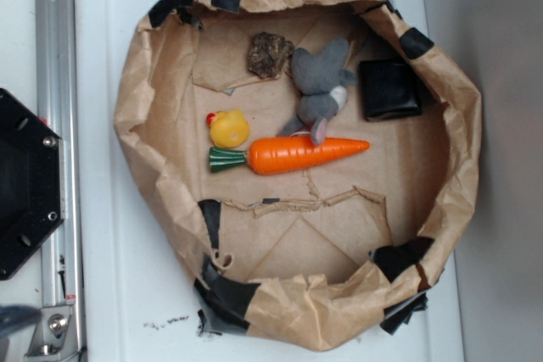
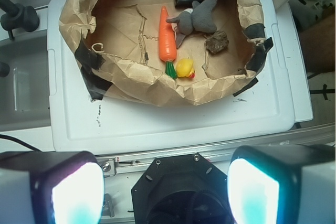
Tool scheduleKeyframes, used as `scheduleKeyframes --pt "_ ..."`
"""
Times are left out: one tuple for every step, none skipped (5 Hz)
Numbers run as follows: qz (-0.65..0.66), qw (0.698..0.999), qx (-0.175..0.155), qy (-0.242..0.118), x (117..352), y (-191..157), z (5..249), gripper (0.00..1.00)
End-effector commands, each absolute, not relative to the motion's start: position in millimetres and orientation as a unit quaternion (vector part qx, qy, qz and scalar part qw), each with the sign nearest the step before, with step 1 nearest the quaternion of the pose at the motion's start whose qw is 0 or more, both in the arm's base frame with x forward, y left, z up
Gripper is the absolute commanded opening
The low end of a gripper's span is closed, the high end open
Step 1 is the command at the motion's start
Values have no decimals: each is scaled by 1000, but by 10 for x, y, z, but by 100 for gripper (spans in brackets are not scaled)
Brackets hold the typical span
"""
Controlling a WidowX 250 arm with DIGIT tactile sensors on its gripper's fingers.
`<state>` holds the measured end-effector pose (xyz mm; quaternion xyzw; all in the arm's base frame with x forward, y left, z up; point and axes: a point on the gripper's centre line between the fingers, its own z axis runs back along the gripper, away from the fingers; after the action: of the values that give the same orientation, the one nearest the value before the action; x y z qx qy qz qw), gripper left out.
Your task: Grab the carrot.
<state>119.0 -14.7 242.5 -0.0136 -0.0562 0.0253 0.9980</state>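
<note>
Our jaws stand spread wide and hold nothing: in the wrist view the two glowing pale pads (image 2: 79, 192) fill the bottom corners with a broad gap between them, hanging high and well apart from everything, above the black hexagonal base plate (image 1: 25, 180) at the near edge of the white plastic worktop (image 2: 173, 116). Beyond that edge sits the crumpled brown paper bowl patched with black tape (image 1: 140, 108), and on its floor lies the task's thing, the glossy bright-orange plastic toy carrot (image 1: 297, 153), stretched out flat with its dark green ribbed stem end (image 1: 227, 159) pointing toward our side and its tip away. The small yellow rubber duck (image 1: 229, 128) sits just beside the stem end, close enough that we cannot tell whether they touch. The grey plush mouse (image 1: 322, 86) lies along the far half of the carrot, one foot appearing to rest against it. A rough brown rock-like lump (image 1: 269, 54) and a flat black square block (image 1: 389, 89) sit farther back, clear of the carrot. We judge the approach has not begun in earnest: we need to travel forward over the paper rim, descend with the jaws set across the carrot's narrow width, and close on its mid-body, where duck and mouse crowd least.
</note>
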Motion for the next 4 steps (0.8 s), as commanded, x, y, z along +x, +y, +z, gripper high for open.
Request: scheduleKeyframes --pt "25 998 -14 -56 1190 -147 2425 100" --pt "32 997 15 -72 1690 121 2098 100" --pt "28 992 46 -113 2211 247 1807 100" --pt "13 995 50 -87 2703 275 1282 100"
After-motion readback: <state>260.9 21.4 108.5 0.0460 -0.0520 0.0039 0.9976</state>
